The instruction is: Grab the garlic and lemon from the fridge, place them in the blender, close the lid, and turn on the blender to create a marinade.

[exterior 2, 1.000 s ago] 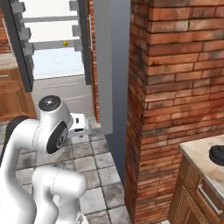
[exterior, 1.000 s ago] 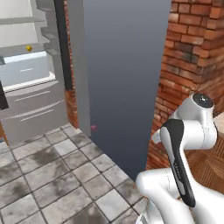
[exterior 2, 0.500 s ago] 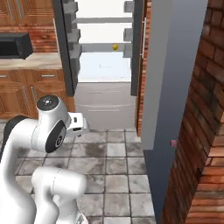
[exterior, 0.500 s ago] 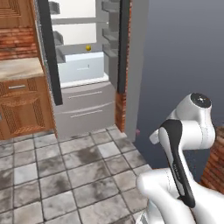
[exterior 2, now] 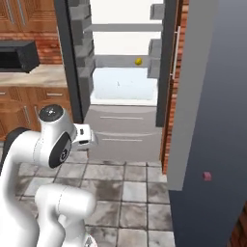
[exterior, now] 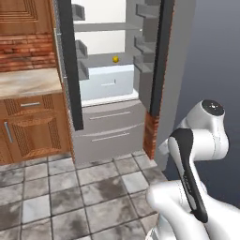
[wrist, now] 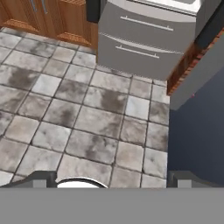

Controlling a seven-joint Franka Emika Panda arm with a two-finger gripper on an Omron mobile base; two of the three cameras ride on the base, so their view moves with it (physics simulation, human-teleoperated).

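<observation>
The fridge [exterior: 108,42] stands open ahead of me, its pale shelves and bins between two dark door edges. A small yellow lemon [exterior: 115,59] rests on a middle shelf above a white drawer, also visible as the lemon [exterior 2: 138,61] in the right base view. The fridge [exterior 2: 125,43] has grey lower drawers [wrist: 140,48] in the hand view. My gripper [wrist: 111,179] is open and holds nothing, pointing down at the tiled floor well short of the fridge. The garlic, the blender and the lid are out of view.
A wide blue-grey wall stands close on my right. Wooden cabinets with a stone counter [exterior: 28,79] sit left of the fridge, with a black microwave [exterior 2: 17,55] on it. Grey floor tiles [wrist: 87,118] lie between me and the fridge.
The whole picture has shifted as the camera moved: the open fridge interior has come from the upper left to the centre and looks nearer. The gripper stays open.
</observation>
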